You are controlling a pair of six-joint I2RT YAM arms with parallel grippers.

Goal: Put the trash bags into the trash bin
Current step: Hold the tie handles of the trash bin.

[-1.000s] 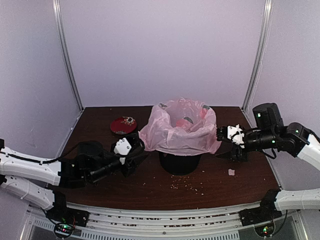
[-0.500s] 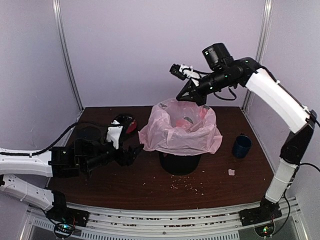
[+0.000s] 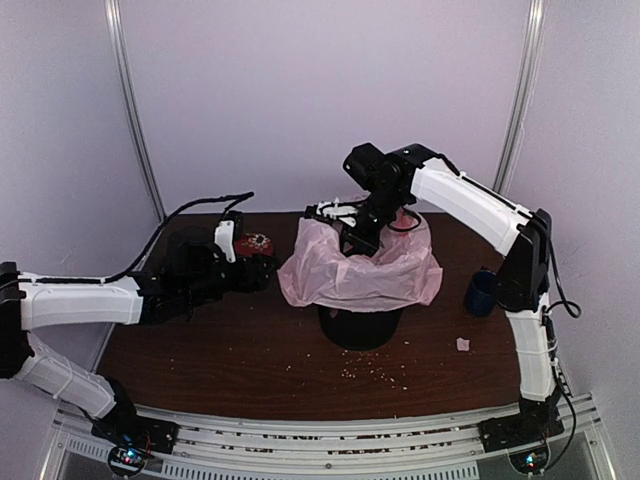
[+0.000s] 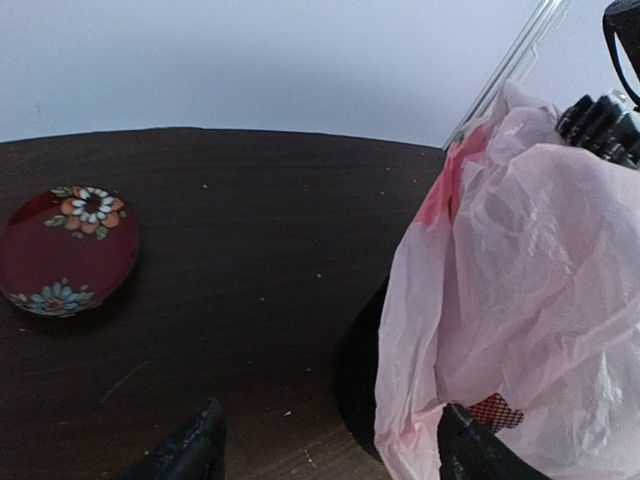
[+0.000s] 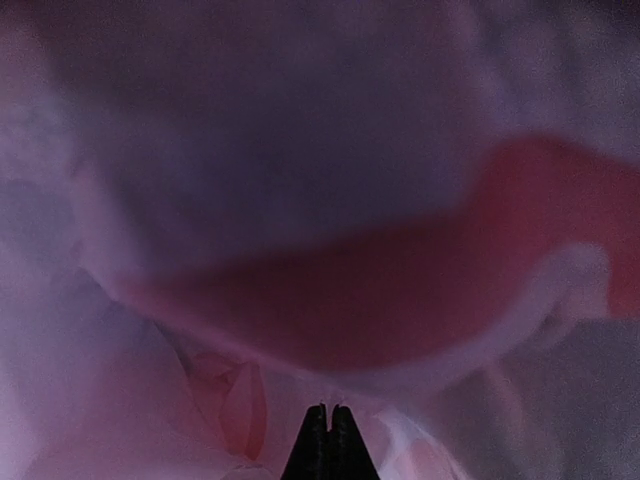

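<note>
the right pincer (image 5: 325, 440) has its two dark fingertips pressed together, nothing seen between them, and points into the pale-pink folds of the trash bag (image 3: 362, 268), with a darker red print close in front of it. from above, the right arm arches over from the right side and dips into the bag's open mouth. the bag is draped over the trash bin (image 3: 358, 326); its skirt hangs down outside the rim and hides all but the bin's dark lower part. the bin stands about mid-bench. the left pincer (image 4: 330, 458) is spread wide and holds nothing, well above the bench (image 3: 240, 350) just left of the bag. its right fingertip is close to the bag's hanging edge; whether it touches i cannot tell. beyond it, at the left rear, lies a red plate (image 4: 65, 250) with painted flowers. a dark-blue mug (image 3: 482, 292) stands right of the bin. pale crumbs (image 3: 372, 373) and a small pale scrap (image 3: 463, 344) lie on the bench nearer the front.
</note>
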